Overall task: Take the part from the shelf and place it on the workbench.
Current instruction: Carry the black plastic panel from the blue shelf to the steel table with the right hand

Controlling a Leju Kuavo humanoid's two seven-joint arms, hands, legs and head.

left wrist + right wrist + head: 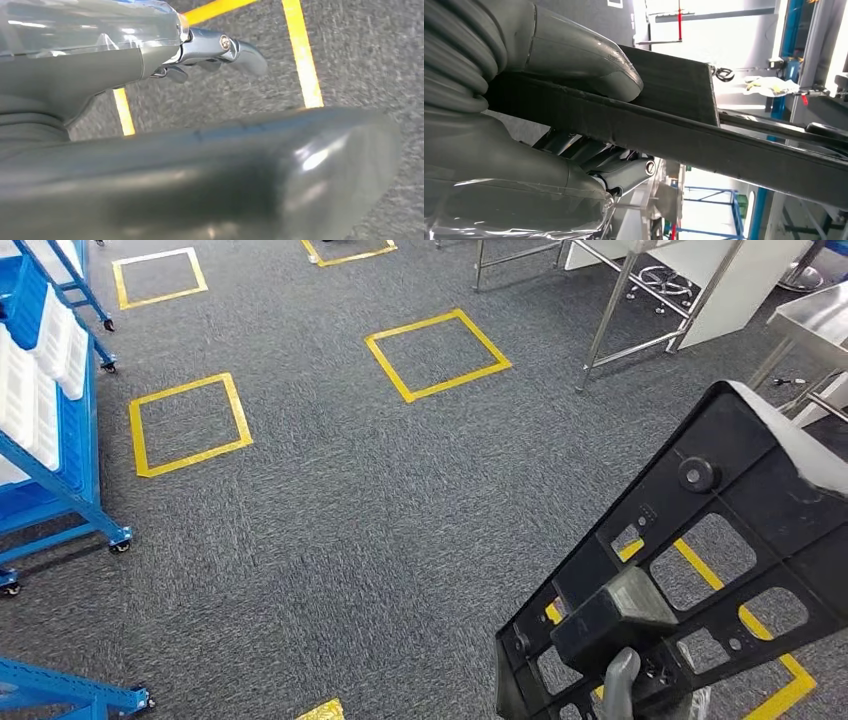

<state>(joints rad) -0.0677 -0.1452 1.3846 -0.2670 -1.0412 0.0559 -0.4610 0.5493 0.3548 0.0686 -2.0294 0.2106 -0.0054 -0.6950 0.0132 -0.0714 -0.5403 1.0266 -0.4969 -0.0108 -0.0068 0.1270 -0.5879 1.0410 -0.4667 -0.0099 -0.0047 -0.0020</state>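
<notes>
Right hand (574,125) clamped around the part (700,570); left hand (210,50) empty, fingers open

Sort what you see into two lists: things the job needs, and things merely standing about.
Needed: black part, held by the right hand; steel workbench.

Standing about: blue shelf carts; yellow tape squares; left hand.

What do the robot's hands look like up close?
The right hand has a grey ribbed cover, a thick smooth grey thumb and darker fingers with a shiny screw. The left hand has silvery metal fingers. Clear plastic wraps both wrists.
</notes>
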